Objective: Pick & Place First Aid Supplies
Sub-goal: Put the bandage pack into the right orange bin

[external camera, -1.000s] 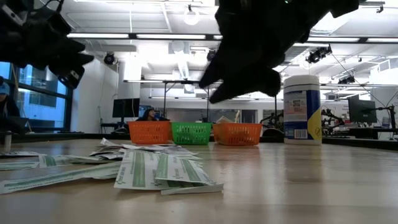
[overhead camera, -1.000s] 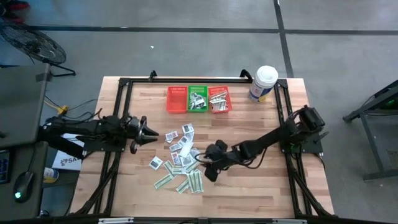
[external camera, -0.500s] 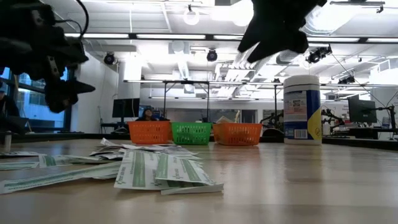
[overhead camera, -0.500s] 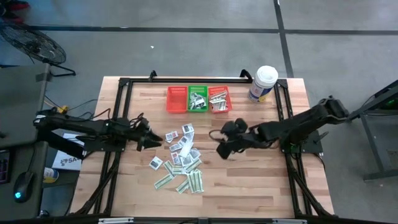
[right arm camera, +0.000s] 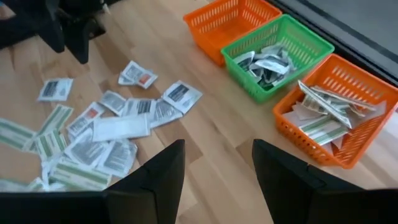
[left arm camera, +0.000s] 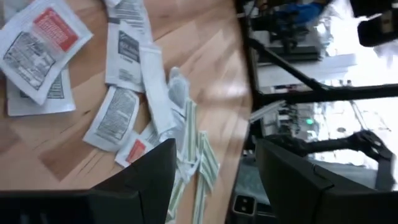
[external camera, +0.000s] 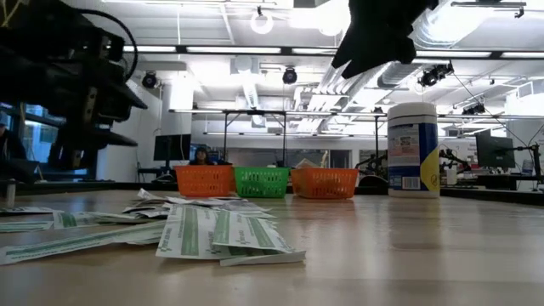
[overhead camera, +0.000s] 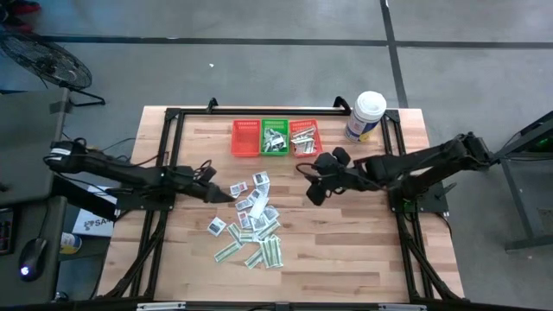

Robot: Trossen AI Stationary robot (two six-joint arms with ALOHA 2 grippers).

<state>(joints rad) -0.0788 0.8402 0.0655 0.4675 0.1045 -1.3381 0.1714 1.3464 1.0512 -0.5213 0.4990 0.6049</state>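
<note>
Paper packets (overhead camera: 252, 218) overlap; my left gripper (overhead camera: 226, 193), fingers spread and empty, might snag two; right gripper (overhead camera: 313, 192) spread too.

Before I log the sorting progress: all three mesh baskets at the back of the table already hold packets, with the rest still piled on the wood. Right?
Not quite. The green basket and the red basket beside the white tub hold packets, but the other red basket is empty, as the right wrist view shows. The rest of the packets still lie piled on the wood.

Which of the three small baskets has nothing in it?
The red basket on the left end of the row; the green basket and the other red basket both hold packets.
</note>
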